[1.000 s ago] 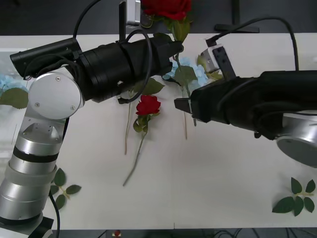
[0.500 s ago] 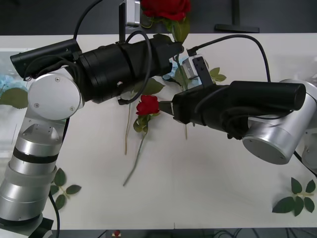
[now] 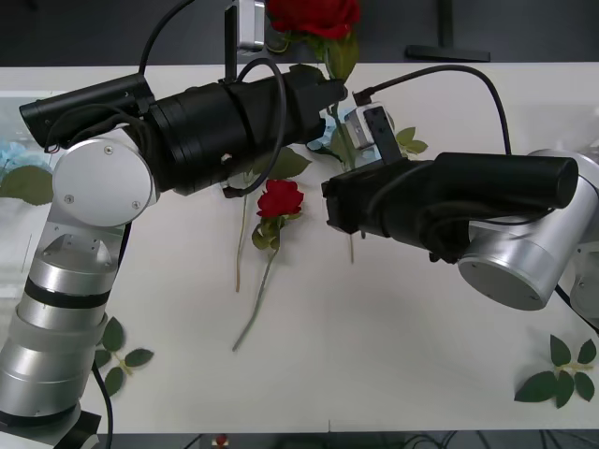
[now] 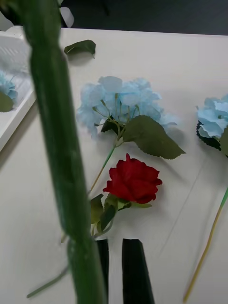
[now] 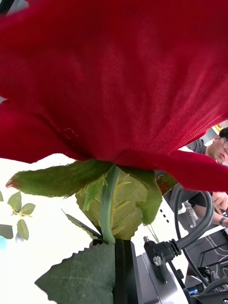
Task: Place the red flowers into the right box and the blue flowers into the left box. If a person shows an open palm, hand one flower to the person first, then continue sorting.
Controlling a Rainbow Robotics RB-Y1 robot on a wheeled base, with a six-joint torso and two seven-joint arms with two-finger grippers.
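1. Left gripper: fingers clamped on the stem of a red rose, held up at the far edge of the desk. In the left wrist view the bloom looms over the fingers and the stem runs down between them.
2. Right gripper: black fingers nearly together, nothing between them, high over the desk centre, just right of a second red rose.
3. That second rose lies flat mid-desk, stem trailing toward the near side.
4. Blue flower lies just beyond it, big green leaf touching the desk; another blue flower sits to the right.
5. Left box at the desk's left edge, a blue flower in it.
6. Loose leaf sprigs near right, more near left.
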